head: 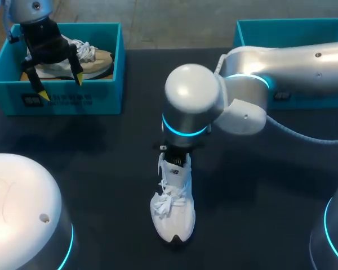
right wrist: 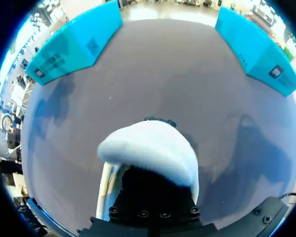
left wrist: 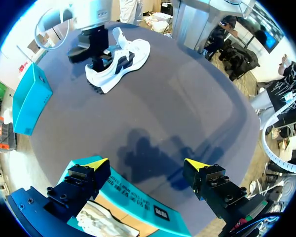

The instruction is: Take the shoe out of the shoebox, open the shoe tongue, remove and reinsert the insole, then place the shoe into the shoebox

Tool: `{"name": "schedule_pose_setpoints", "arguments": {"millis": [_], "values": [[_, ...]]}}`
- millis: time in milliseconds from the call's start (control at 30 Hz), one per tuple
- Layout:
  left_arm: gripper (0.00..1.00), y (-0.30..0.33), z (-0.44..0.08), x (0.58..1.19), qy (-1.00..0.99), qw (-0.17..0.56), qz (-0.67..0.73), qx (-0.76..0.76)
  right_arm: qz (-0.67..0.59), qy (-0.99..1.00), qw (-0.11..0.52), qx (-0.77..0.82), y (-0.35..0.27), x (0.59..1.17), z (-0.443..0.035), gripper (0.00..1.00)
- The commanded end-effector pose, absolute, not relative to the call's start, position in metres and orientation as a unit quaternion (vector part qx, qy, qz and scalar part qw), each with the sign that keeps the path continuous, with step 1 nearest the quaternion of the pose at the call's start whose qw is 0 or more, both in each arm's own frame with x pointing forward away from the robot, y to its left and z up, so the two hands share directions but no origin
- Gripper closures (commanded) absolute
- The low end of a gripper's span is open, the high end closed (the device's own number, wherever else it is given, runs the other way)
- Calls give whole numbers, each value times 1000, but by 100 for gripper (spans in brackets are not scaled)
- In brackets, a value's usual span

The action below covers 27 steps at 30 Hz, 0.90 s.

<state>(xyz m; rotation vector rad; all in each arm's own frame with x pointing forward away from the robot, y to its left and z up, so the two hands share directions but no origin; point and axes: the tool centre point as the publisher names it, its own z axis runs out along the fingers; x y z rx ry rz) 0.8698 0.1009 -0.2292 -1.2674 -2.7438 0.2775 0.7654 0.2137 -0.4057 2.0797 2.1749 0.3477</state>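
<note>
Mid-table, white shoe [head: 173,209] at right gripper [head: 174,154]; left gripper [head: 60,87] over shoebox [head: 67,102]

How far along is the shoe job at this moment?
Done: the white shoe stands out on the table. In hand: the right hand is at its opening; tongue or insole stage unclear. The left hand hangs open over the left shoebox, which holds a second shoe. Left: reboxing the shoe.

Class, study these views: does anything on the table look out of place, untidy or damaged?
Only the white shoe in the middle of the table: its laces lie loose and splayed over the front. Nothing looks spilled, tipped or damaged.
</note>
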Motion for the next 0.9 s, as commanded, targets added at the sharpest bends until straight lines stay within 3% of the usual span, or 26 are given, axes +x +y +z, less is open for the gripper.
{"name": "schedule_pose_setpoints", "arguments": {"millis": [33, 500, 900], "values": [[0, 101, -229, 870, -903, 54, 90, -417, 91, 718, 22, 690, 214, 762, -426, 100], [0, 101, -229, 870, -903, 54, 90, -417, 24, 688, 9, 725, 224, 690, -428, 100], [0, 101, -229, 870, -903, 54, 90, -417, 57, 694, 62, 715, 218, 709, -397, 100]]}}
